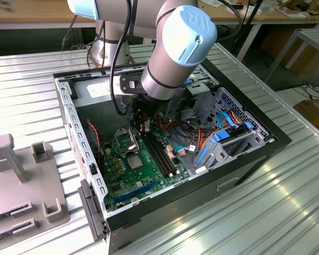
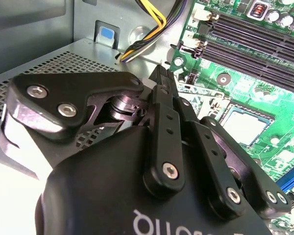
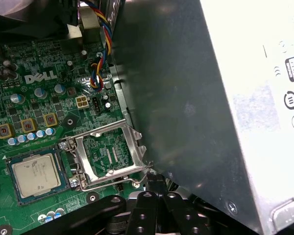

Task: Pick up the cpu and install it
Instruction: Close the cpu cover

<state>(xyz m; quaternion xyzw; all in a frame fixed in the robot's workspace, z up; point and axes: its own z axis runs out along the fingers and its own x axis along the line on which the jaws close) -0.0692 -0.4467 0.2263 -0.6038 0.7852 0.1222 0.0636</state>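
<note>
Currently the cpu [image 3: 36, 174] is sitting in its socket near the middle of the motherboard [image 3: 19, 58], with the retention frame [image 3: 110, 154] standing open just beside it. The gripper [image 2: 162, 73] is hovering pinched closed, holding nothing, tips near the frame's lever. Risk: tips snagging that lever or scraping the board. The power supply [image 3: 210, 98] is hiding part of the board, and cpu seating is hard to judge.

Open case on your table, lid off, board in plain sight.
You've got the computer case [image 1: 74, 133] lying on the ribbed metal table [image 1: 255, 212], green motherboard [image 1: 125, 188] flat inside, black memory slots [image 1: 159, 154] running along it, blue cables [image 1: 223, 133] toward the exterior view's right. Socket frame [image 3: 134, 144] swung open near the grey power supply box [image 3: 196, 107]. Grey fixture [image 1: 21, 175] sits at the exterior view's left.
</note>
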